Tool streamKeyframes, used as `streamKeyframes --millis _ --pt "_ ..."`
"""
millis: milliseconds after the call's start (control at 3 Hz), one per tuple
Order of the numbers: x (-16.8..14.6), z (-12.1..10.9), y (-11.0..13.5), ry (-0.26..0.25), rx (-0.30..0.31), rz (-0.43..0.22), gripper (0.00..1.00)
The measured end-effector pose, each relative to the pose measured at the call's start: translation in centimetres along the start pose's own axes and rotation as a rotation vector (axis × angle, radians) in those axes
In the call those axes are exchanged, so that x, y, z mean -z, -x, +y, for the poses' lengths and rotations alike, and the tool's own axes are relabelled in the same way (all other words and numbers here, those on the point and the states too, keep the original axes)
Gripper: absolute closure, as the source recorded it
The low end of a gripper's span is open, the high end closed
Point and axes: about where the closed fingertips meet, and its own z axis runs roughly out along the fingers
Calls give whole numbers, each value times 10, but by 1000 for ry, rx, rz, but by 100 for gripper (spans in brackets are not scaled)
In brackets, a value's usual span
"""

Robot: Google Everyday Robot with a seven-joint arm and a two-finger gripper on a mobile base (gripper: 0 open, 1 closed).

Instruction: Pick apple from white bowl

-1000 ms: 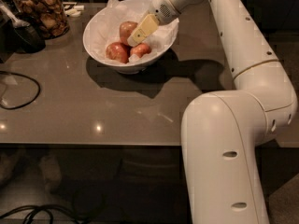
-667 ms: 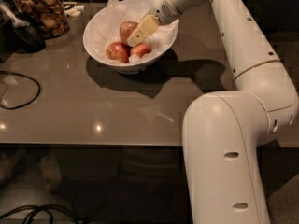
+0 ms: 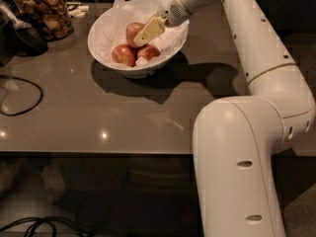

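"What are you looking at?"

"A broad, glossy grey-brown surface. A bulky white robot arm rises at its near right edge and bends back across to the far side."

"What's standing on it?"

"A large glossy white bowl lined with crinkled white paper, toward the back. Well to its left, in the far corner, is a glass jar of brown snacks. A thin black cable loops in at the left edge."

"And the fruit?"

"All in the bowl. One round reddish apple lies at the back. Two more red apples sit side by side in front of it."

"The gripper?"

"The cream-coloured gripper hangs inside the bowl, right at that back apple's right side. Whether the jaws are wide or closed on it, I cannot tell."
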Motion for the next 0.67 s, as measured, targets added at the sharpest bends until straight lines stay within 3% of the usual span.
streamKeyframes --millis 333,667 --pt "0 0 0 0 0 0 91" --pt "0 0 0 0 0 0 100"
